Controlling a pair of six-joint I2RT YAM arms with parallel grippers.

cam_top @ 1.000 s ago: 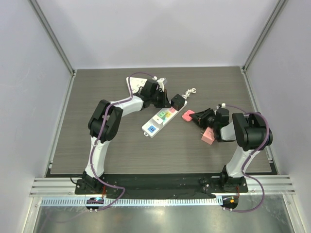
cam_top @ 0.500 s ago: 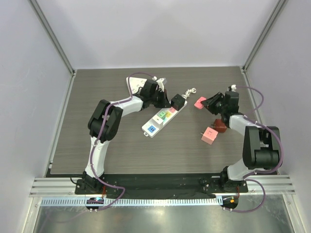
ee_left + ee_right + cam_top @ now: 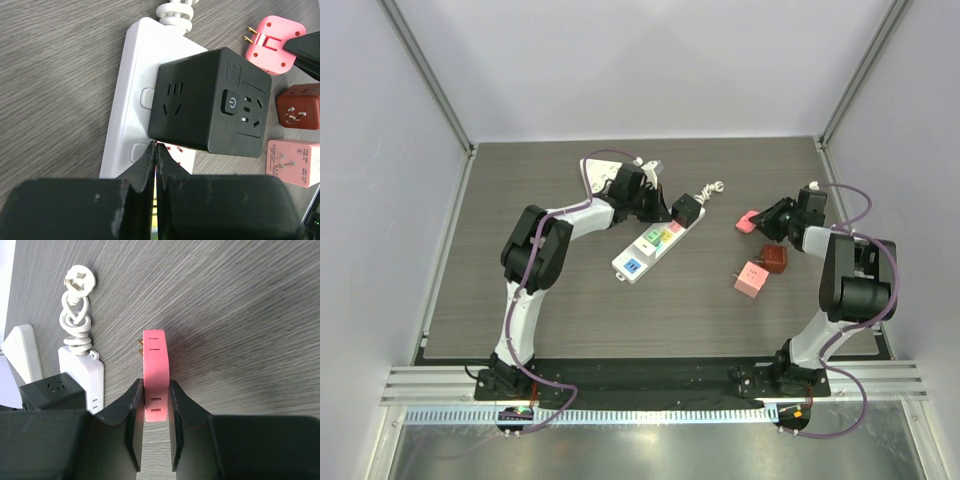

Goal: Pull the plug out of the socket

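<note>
Grey wood-grain tabletop [image 3: 540,300]: pink plug [image 3: 154,347] is off the white power strip [image 3: 132,90] and clear of it, clamped in the right gripper [image 3: 156,387].

Plug is a thin, hard, glossy plastic slab with rounded corners and brass prongs [image 3: 140,345] on one broad face. It should be light and rigid, but the smooth faces could slip, so take it across the thin dimension, pads on both broad faces below the prongs (as it's held now). Left gripper [image 3: 155,150] is fully closed on nothing, with its tips at the strip just beside the matte black cube adapter [image 3: 200,95]. It's probably pinning the strip, contact not certain. Cube is seated on the strip, boxy and bulkier, and would need a wide grasp on opposite walls. Dark red plug [image 3: 300,107] and pale pink plug [image 3: 295,162] lie loose nearby.
</note>
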